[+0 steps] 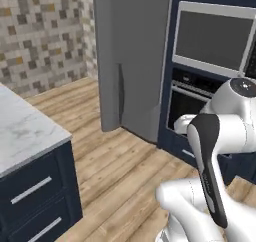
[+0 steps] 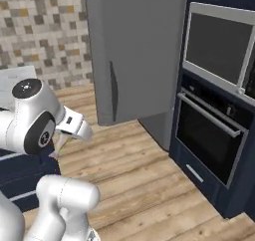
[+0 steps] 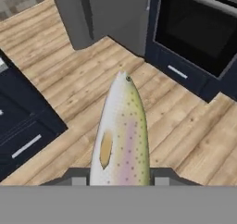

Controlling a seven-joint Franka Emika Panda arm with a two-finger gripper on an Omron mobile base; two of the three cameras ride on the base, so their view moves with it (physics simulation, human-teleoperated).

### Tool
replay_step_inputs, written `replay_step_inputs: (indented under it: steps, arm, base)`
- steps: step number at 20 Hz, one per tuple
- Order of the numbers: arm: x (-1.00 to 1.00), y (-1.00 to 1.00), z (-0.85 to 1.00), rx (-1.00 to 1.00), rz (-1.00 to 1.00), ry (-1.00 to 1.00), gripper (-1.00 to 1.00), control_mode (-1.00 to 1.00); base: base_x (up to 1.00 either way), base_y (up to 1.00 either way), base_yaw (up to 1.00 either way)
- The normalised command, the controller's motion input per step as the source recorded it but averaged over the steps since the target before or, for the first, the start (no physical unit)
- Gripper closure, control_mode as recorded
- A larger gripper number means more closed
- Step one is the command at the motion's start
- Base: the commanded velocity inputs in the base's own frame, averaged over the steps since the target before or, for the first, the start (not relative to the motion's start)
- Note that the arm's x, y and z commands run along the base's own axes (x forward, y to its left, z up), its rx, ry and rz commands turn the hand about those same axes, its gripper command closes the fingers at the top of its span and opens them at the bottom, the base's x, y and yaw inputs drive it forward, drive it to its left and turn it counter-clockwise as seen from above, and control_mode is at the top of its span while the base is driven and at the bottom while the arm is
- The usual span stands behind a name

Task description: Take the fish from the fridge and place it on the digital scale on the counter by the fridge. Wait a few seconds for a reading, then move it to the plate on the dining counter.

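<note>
nearest the hand camera, the pale, speckled fish (image 3: pixel 121 135) with a pinkish stripe and an orange fin patch runs from the bottom of the view upward, its head pointing away over the wooden plank floor (image 3: pixel 185 126). it sits between the two dark finger tips of the gripper (image 3: pixel 119 177), which press on it from both sides, so the claw is clamped on the fish. in the right base view a pale sliver of the fish (image 2: pixel 60 146) hangs below the gripper (image 2: pixel 64 138) beside the arm's round white joint.

beyond the fish stands the tall plain grey fridge (image 1: pixel 132 61), its door (image 2: pixel 134 51) swung out toward the camera, with a dark vertical handle groove. just beside the fridge, a navy cabinet column holds a built-in black oven (image 2: pixel 209 135) with a silver bar handle and a grey-framed microwave (image 2: pixel 219 41) above it.

in the left base view the corner of the white marble dining counter (image 1: pixel 22 128) on its navy base with silver drawer pulls shows at the lower left, well apart from the fridge. a beige and brown mosaic tile wall (image 1: pixel 40 31) closes the back.
</note>
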Motion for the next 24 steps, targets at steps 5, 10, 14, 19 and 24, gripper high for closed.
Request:
replay_step_inputs:
  steps: [5,10,14,19,24]
  arm:
    - [0.00,0.00,0.00,0.00,0.00,0.00,1.00,1.00]
    - [0.00,0.00,0.00,0.00,0.00,0.00,1.00,1.00]
    - [0.00,0.00,0.00,0.00,0.00,0.00,1.00,1.00]
    - [0.00,0.00,0.00,0.00,0.00,0.00,1.00,1.00]
    - [0.00,0.00,0.00,0.00,0.00,0.00,1.00,1.00]
  base:
    - [0.00,0.88,0.57]
    - [-0.19,1.00,0.34]
    - [-0.16,1.00,0.21]
    - [-0.20,1.00,0.10]
    - [-0.34,1.00,0.13]
